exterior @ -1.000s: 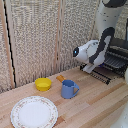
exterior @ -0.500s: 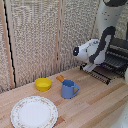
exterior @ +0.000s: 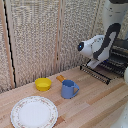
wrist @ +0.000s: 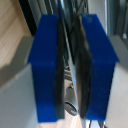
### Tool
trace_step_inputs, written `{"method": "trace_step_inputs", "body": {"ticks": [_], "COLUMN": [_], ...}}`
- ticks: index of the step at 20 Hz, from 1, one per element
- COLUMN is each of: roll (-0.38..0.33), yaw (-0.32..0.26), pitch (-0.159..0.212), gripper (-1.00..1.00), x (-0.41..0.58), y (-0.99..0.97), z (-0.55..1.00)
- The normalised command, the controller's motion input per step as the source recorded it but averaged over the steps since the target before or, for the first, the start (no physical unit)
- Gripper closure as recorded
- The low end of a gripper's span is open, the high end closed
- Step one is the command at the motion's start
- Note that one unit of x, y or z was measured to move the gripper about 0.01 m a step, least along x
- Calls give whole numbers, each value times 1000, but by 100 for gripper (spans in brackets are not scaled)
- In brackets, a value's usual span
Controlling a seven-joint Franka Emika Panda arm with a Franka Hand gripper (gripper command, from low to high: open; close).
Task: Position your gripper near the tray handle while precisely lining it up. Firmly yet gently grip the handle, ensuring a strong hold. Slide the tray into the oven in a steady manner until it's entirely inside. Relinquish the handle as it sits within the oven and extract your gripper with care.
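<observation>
With the gripper point(exterior: 95, 64) pinching the tray handle point(exterior: 95, 74), its blue fingers point(wrist: 47, 65) nearly closed on the thin bar, and the tray point(exterior: 109, 67) still protruding from the oven point(exterior: 121, 55), I judged a skewed push could jam it.

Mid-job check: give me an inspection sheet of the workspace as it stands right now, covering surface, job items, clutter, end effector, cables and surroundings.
Surface: light wooden tabletop, planks visible.
Job's things: dark wire rack tray sticking out of the dark countertop oven at the exterior view's right; its thin front handle bar faces the table.
Clutter: blue mug, yellow bowl, round patterned white plate, small orange item behind the mug.
End effector: white hand with blue fingers low at the rack front; wrist view shows the fingers close together with dark blurred metal between; grip unconfirmed.
Cables: nothing seen.
Surroundings: woven beige screen panels behind.
</observation>
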Motion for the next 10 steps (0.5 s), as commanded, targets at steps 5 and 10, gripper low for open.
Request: {"method": "trace_step_inputs", "body": {"ticks": [5, 10], "roll": [-6, -95], "yaw": [6, 42], "pitch": [-49, -63], "gripper": [100, 100], "x": [-161, -190], "y": [-944, -925], "z": [126, 90]}}
